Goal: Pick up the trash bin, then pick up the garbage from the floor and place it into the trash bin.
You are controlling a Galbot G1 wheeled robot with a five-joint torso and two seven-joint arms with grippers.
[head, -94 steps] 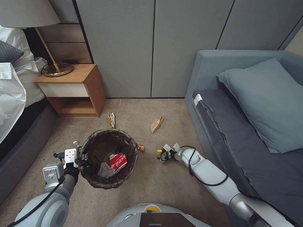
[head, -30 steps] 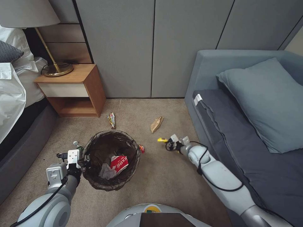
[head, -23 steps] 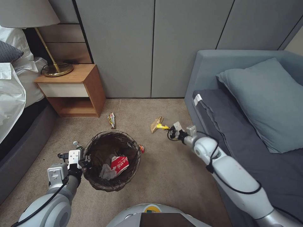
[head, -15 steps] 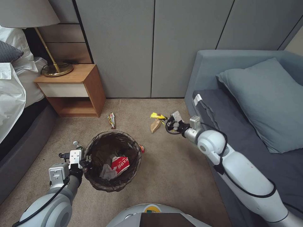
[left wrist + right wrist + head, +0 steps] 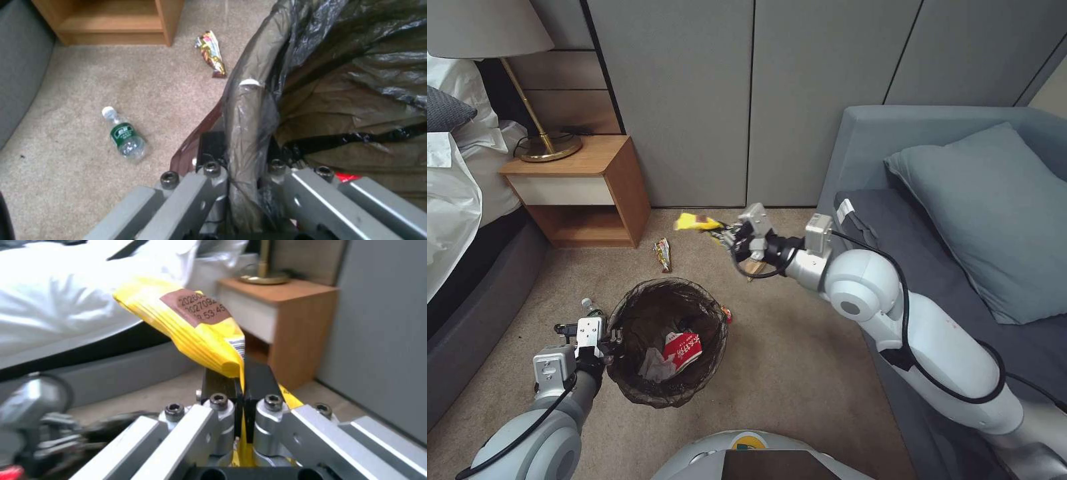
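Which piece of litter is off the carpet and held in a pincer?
The yellow snack wrapper, pinched in the right pincer; the bottle, striped wrapper and brown scrap lie on the floor.

Floor (image 5: 787,373): beige carpet.
Lying on it: plastic bottle (image 5: 123,135), striped snack wrapper (image 5: 662,254), brown paper scrap (image 5: 754,267).
Nightstand (image 5: 584,193): standing on it.
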